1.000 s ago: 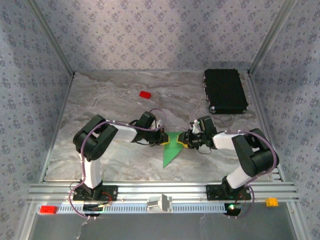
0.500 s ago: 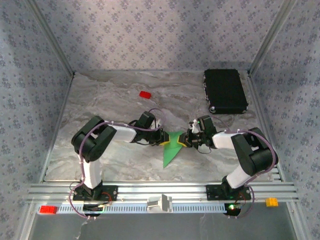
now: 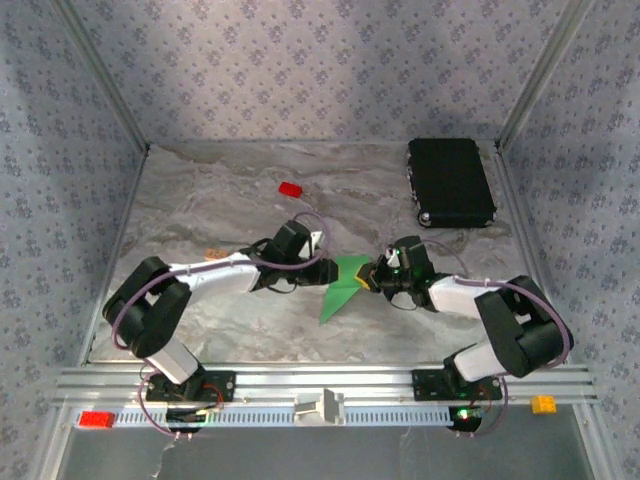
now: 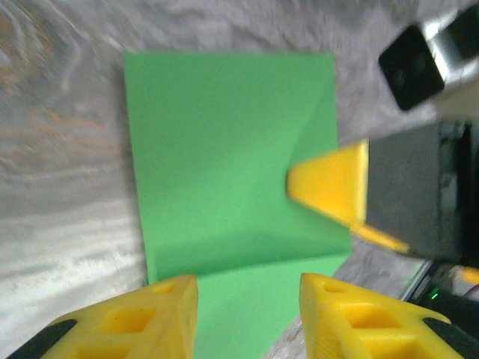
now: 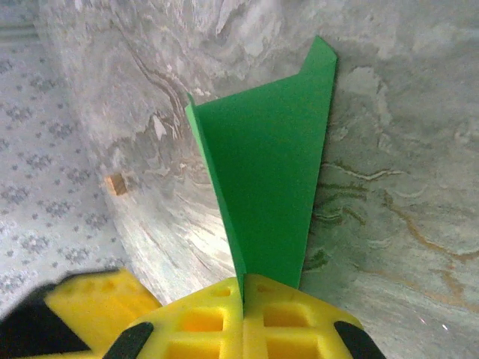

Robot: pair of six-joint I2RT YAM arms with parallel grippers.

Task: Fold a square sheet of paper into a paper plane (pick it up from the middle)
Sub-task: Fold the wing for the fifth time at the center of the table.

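Floral-papered walls (image 3: 300, 70), marbled tabletop (image 3: 230, 190)

left arm (image 3: 210, 272): stretched low toward centre | left gripper (image 3: 326, 271): jaws parted | right arm (image 3: 460, 293): elbow bent, reaching inward | right gripper (image 3: 373, 283): jaws pinched on paper (image 3: 338, 292) | grippers facing, near

You find the paper plane (image 3: 338, 287) between left gripper (image 3: 327, 272) and right gripper (image 3: 371, 283); block (image 3: 290, 189) behind it, case (image 3: 450, 181) far right.

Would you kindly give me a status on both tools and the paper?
Left tool open at the green paper. Right tool shut on its edge; paper folded to a point. Red block and black case far behind, apart.
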